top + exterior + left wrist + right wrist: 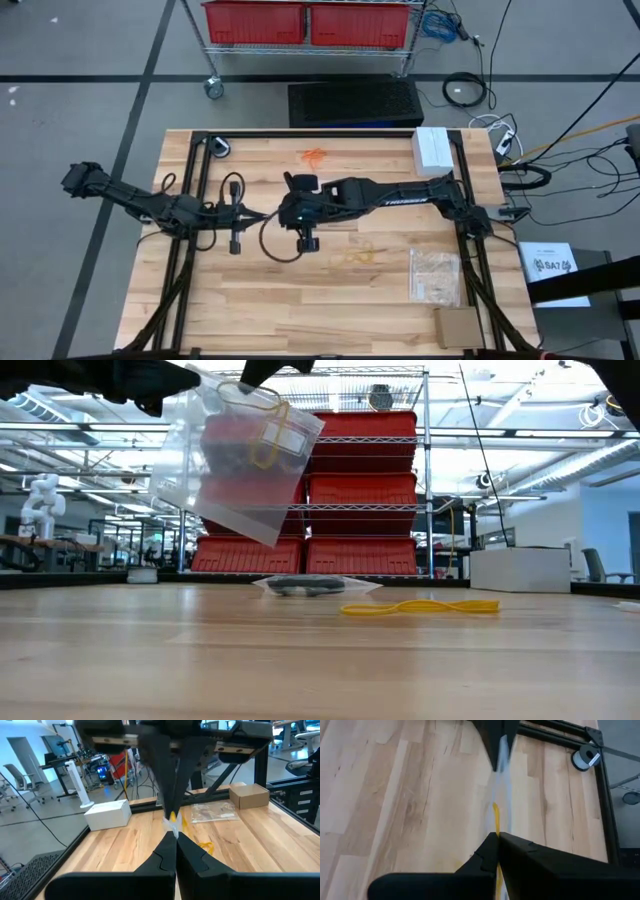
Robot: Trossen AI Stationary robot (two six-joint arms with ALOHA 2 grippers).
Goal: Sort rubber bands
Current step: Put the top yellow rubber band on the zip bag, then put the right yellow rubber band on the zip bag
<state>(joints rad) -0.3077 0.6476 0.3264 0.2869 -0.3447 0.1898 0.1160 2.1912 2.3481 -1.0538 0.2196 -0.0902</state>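
- Clear plastic bag (245, 455) held aloft by the left arm over the middle of the wooden table (250, 310), hanging tilted in the low view, with yellow rubber bands (262, 435) visible inside near its upper edge.
- Left gripper (172, 851) pinched shut on one edge of the bag; fingers meet with only the thin film between them.
- Right gripper (497, 851) likewise closed narrow on a yellow band at the bag's mouth, facing the left gripper head-on, bag hanging from the left gripper alone.
- Loose yellow band cluster (420, 606) flat on the table, long axis running side to side in the low view; seen faintly from above (358, 252) just beyond the right gripper, on the right arm's side.
- Orange bands (314, 155) near the table's far edge, well apart from both grippers.
- Second clear bag (312, 584) lying flat on the table with dark contents, probably the black bands.
- Decisive relation, as a judgement: remaining yellow bands lie below and toward the right arm, so the right gripper is nearer, though occupied with a yellow band until it lets go.
- White box (433, 148), cardboard box (458, 326) and another flat bag (435, 275) on the right side, clear of the action.
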